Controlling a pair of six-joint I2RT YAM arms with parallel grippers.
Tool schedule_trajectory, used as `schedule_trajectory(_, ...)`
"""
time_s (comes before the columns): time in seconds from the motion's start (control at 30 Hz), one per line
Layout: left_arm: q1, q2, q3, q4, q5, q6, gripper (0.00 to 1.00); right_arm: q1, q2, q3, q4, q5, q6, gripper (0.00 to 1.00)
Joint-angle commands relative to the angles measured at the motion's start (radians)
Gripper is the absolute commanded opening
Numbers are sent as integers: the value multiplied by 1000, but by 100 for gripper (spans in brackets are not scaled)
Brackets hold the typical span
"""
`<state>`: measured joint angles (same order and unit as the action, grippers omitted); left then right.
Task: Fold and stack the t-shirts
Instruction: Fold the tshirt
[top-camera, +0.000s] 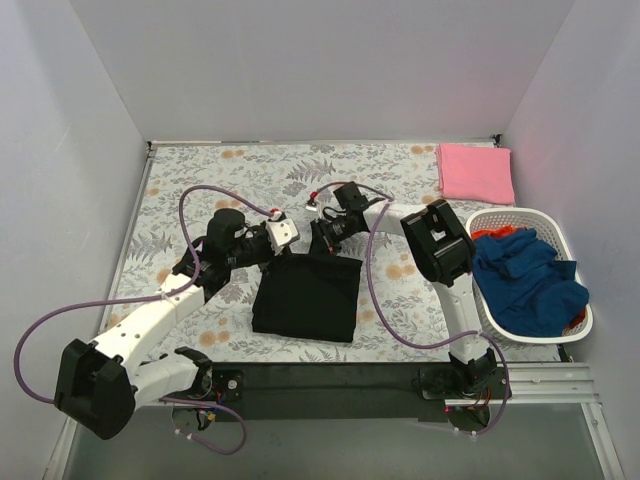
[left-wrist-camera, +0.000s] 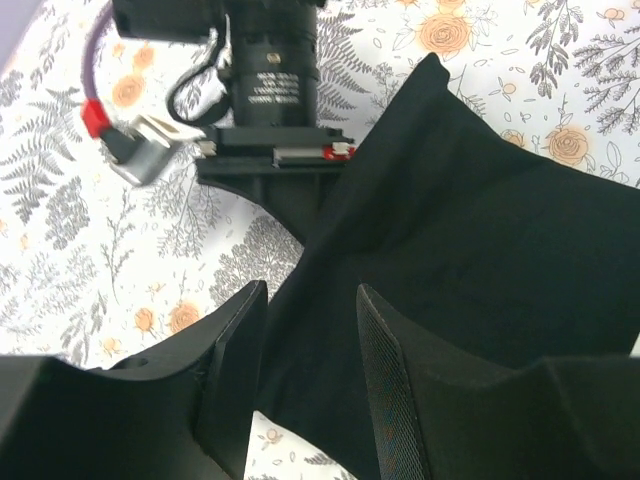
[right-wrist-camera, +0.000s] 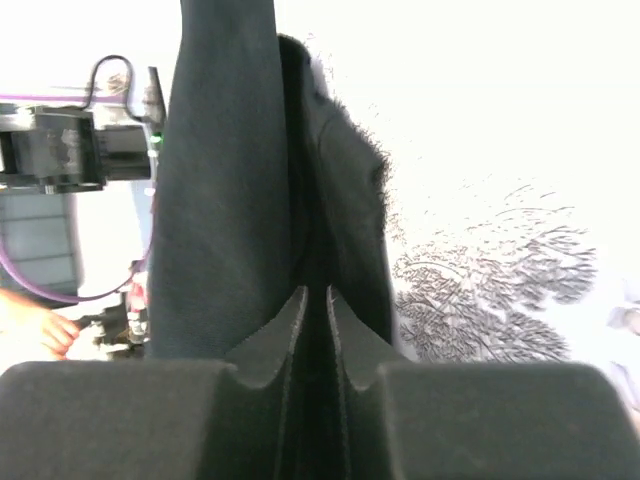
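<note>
The black t-shirt (top-camera: 305, 297) lies folded into a rectangle on the floral cover, between the arms. Both grippers meet at its far edge. My left gripper (top-camera: 292, 245) is open; in the left wrist view its jaws (left-wrist-camera: 310, 350) straddle the black cloth (left-wrist-camera: 480, 220) without pinching it. My right gripper (top-camera: 320, 238) has its jaws (right-wrist-camera: 316, 295) almost together on a raised fold of the black t-shirt (right-wrist-camera: 220, 200). A pink t-shirt (top-camera: 475, 172) lies folded at the far right corner. A blue t-shirt (top-camera: 525, 275) and a sliver of a red one (top-camera: 575, 318) sit in the basket.
The white slotted basket (top-camera: 520, 213) stands at the right edge of the table, close to the right arm's elbow (top-camera: 438, 240). Purple cables loop from both arms over the floral cover (top-camera: 200, 170). Grey walls close in the left, far and right sides.
</note>
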<state>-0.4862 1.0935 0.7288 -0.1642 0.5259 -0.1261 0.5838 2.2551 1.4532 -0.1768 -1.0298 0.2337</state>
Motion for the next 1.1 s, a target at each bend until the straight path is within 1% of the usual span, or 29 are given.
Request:
schedule_trajectory(0.0, 5, -35, 17, -49, -33, -73, 41, -16, -49, 131, -174, 79, -144, 20)
schedule_trajectory(0.07, 5, -30, 32, -69, -40, -107, 41, -24, -40, 192, -232, 129, -216, 22)
schedule_trajectory(0.13, 11, -23, 59, -96, -37, -154, 41, -38, -28, 294, -318, 166, -269, 30)
schedule_trajectory(0.17, 17, -11, 67, -116, -35, -174, 41, -50, -23, 323, -340, 201, -307, 32)
schedule_trajectory(0.2, 20, -3, 76, -129, -33, -191, 40, -58, -22, 349, -355, 217, -324, 38)
schedule_trajectory(0.23, 26, 6, 84, -142, -30, -219, 40, -67, -25, 390, -383, 230, -344, 41)
schedule_trajectory(0.33, 57, 61, 118, -178, -26, -248, 41, -102, -51, 421, -420, 277, -421, 50)
schedule_trajectory(0.37, 70, 83, 151, -208, -11, -257, 42, -111, -60, 414, -441, 272, -433, 51)
schedule_trajectory(0.4, 115, 107, 179, -231, 11, -259, 44, -127, -75, 401, -452, 270, -445, 54)
schedule_trajectory(0.43, 139, 174, 207, -256, 41, -253, 48, -131, -110, 383, -463, 270, -477, 56)
schedule_trajectory(0.47, 190, 212, 234, -305, 75, -245, 49, -136, -130, 327, -487, 278, -493, 58)
schedule_trajectory(0.5, 216, 253, 295, -328, 98, -236, 49, -136, -152, 299, -497, 283, -511, 59)
schedule_trajectory(0.53, 237, 325, 325, -352, 118, -218, 49, -136, -193, 265, -504, 287, -537, 59)
schedule_trajectory(0.57, 268, 363, 361, -407, 146, -198, 49, -136, -213, 204, -509, 299, -545, 60)
schedule_trajectory(0.6, 281, 391, 404, -425, 161, -163, 49, -136, -232, 172, -512, 304, -551, 60)
schedule_trajectory(0.67, 290, 465, 434, -484, 178, -112, 50, -136, -275, 122, -518, 316, -562, 61)
schedule_trajectory(0.73, 291, 503, 452, -511, 169, -44, 51, -136, -295, 59, -530, 329, -573, 63)
schedule_trajectory(0.8, 294, 535, 452, -508, 152, -11, 51, -137, -304, 15, -535, 341, -591, 66)
schedule_trajectory(0.9, 302, 578, 466, -508, 143, 14, 52, -137, -304, -11, -536, 336, -599, 67)
schedule_trajectory(0.97, 307, 603, 488, -531, 152, 31, 52, -137, -298, -13, -544, 330, -603, 67)
schedule_trajectory(1.07, 308, 649, 509, -554, 151, 39, 52, -137, -278, -17, -559, 341, -622, 64)
